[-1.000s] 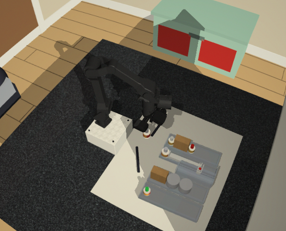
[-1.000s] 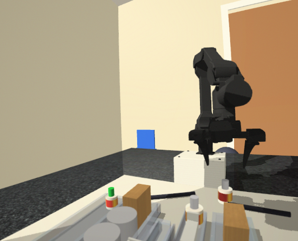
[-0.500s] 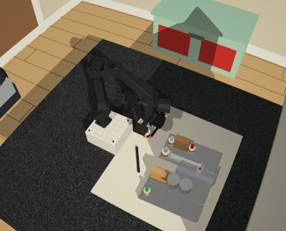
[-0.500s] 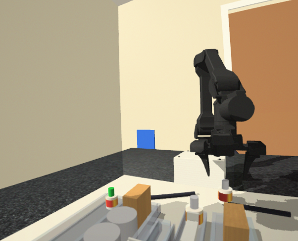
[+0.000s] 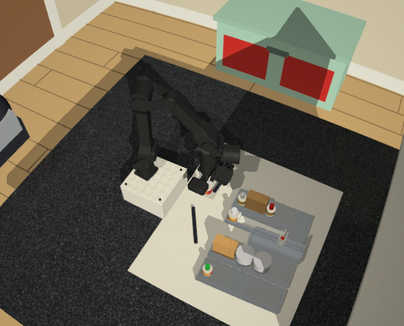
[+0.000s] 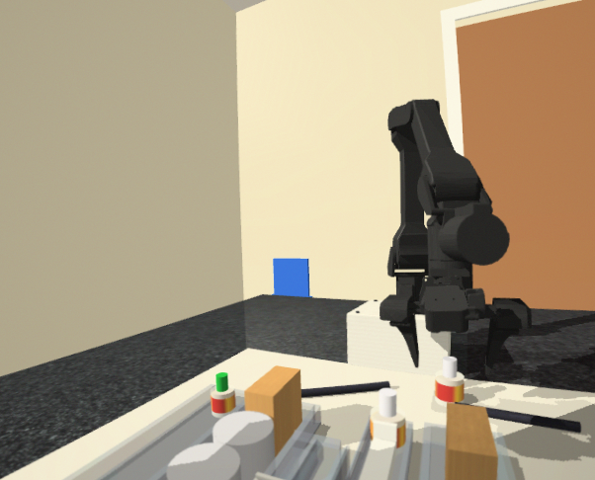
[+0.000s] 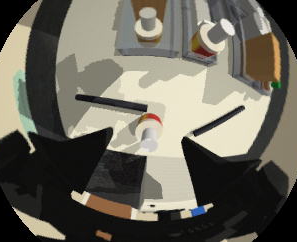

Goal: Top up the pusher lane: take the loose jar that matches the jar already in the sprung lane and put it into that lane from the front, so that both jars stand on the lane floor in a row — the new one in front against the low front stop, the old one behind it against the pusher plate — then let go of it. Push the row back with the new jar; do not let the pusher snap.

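The loose jar (image 5: pixel 208 190) (image 6: pixel 449 389) (image 7: pixel 150 125), with white cap and red-orange label, stands upright on the pale mat. My gripper (image 5: pixel 210 180) (image 6: pixel 453 366) (image 7: pixel 148 136) is open and empty, pointing down over it, with a fingertip on each side of its cap in the wrist view. The exact height gap is unclear. The matching white-capped jar (image 5: pixel 233 214) (image 6: pixel 387 419) (image 7: pixel 206 42) stands near the front of the narrow sprung lane (image 7: pixel 199 59), with the pale pusher plate (image 5: pixel 241 218) (image 6: pixel 384 435) behind it. The arm partly hides the loose jar in the top view.
Black rods (image 5: pixel 194 224) (image 6: pixel 533 417) (image 7: pixel 111 103) lie either side of the loose jar. Neighbouring lanes hold a grey-capped jar (image 5: pixel 241 198) (image 7: pixel 148 30), wooden blocks (image 5: pixel 257 201) (image 5: pixel 225 245), a red-capped jar (image 5: pixel 270 209), grey cylinders (image 5: pixel 244 255) and a green-capped jar (image 5: pixel 207 269) (image 6: pixel 222 401).
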`<action>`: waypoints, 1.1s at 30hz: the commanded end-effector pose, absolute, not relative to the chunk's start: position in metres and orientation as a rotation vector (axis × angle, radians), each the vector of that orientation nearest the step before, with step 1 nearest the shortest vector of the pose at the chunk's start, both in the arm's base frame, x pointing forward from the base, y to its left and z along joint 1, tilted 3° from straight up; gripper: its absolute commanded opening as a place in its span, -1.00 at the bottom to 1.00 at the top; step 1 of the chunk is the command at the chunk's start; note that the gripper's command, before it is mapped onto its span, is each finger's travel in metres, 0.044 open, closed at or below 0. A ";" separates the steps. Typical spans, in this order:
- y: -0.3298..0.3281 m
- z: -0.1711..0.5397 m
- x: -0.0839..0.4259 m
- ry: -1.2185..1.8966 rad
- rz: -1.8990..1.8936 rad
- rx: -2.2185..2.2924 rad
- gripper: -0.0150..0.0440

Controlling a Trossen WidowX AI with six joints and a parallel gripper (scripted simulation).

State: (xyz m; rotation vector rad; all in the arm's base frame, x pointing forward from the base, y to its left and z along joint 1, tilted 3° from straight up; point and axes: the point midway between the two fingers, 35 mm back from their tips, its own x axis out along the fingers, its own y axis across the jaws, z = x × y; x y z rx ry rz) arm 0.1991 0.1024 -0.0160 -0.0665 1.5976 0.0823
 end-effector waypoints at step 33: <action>0.101 -0.025 0.199 1.602 0.075 -0.072 -0.49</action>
